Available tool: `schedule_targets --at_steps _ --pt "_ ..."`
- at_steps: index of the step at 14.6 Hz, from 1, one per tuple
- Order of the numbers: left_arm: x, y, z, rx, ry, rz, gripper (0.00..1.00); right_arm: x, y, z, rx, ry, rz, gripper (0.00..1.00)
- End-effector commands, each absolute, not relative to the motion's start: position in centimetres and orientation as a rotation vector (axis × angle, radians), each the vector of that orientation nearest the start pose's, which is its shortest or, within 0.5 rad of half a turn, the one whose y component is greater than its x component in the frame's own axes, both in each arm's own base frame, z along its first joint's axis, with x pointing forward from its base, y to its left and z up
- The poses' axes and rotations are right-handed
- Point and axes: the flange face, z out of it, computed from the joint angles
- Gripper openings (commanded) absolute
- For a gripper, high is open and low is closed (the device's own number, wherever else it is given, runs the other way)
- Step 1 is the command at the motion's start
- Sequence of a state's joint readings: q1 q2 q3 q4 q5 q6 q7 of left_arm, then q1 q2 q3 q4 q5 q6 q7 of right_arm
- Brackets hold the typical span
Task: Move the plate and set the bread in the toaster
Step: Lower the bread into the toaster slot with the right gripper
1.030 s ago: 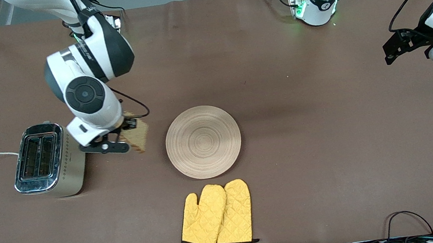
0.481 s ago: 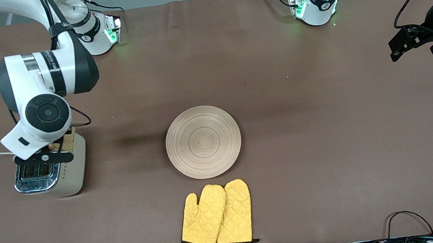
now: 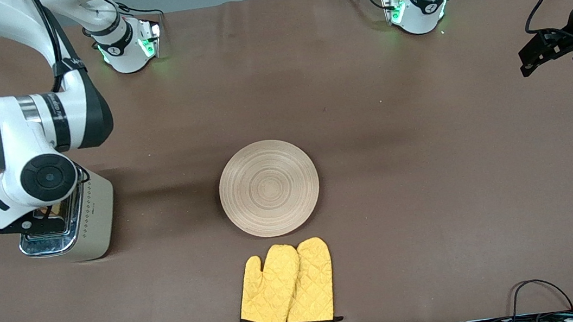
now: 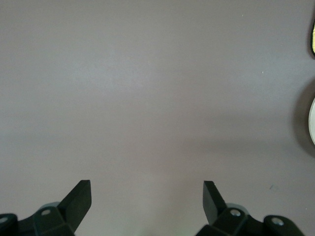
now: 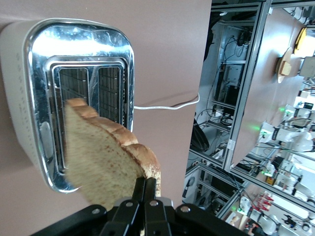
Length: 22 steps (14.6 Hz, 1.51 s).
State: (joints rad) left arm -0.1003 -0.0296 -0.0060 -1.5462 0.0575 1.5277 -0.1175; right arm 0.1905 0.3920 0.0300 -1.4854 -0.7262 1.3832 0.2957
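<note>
right gripper (image 5: pixel 146 184) pinching bread (image 5: pixel 101 157) over toaster (image 3: pixel 86 218) | line slice up with one slot, lower straight | left gripper (image 4: pixel 147 201) jaws wide, waiting over bare table

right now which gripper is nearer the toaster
Right. The right gripper holds the bread over the toaster; the left gripper waits, open, at the left arm's end.

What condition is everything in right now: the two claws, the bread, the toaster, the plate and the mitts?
Right gripper: shut on the bread, over the toaster.
Bread: held above the slots, not yet in.
Toaster: upright, both slots empty.
Plate: flat, bare.
Left gripper: open, empty, waiting over bare table.
Oven mitts: lying flat, nearer the camera than the plate.
</note>
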Motion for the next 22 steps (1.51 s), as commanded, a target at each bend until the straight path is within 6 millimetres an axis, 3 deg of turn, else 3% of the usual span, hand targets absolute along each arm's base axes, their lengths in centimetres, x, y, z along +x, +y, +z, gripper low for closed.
schedule_targets --at_steps 1,8,13,19,22 --pt "53.2 -5.2 65.4 -3.096 -0.009 -0.013 1.00 63.2 5.4 43.4 2.255 0.000 -0.344 0.00" --pt "52.8 -5.0 66.4 -3.096 -0.013 -0.048 1.00 64.3 5.4 41.4 2.222 0.037 -0.328 0.00" --pt "53.8 -4.9 65.1 -3.093 -0.014 -0.015 1.00 64.7 5.1 43.0 2.217 0.091 -0.332 0.00" --pt "53.9 -5.5 64.8 -3.095 0.003 -0.001 1.00 64.9 4.7 43.2 2.221 0.092 -0.333 0.00" --pt "53.9 -5.7 64.7 -3.095 0.008 0.002 1.00 65.1 4.5 42.3 2.224 0.084 -0.335 0.00"
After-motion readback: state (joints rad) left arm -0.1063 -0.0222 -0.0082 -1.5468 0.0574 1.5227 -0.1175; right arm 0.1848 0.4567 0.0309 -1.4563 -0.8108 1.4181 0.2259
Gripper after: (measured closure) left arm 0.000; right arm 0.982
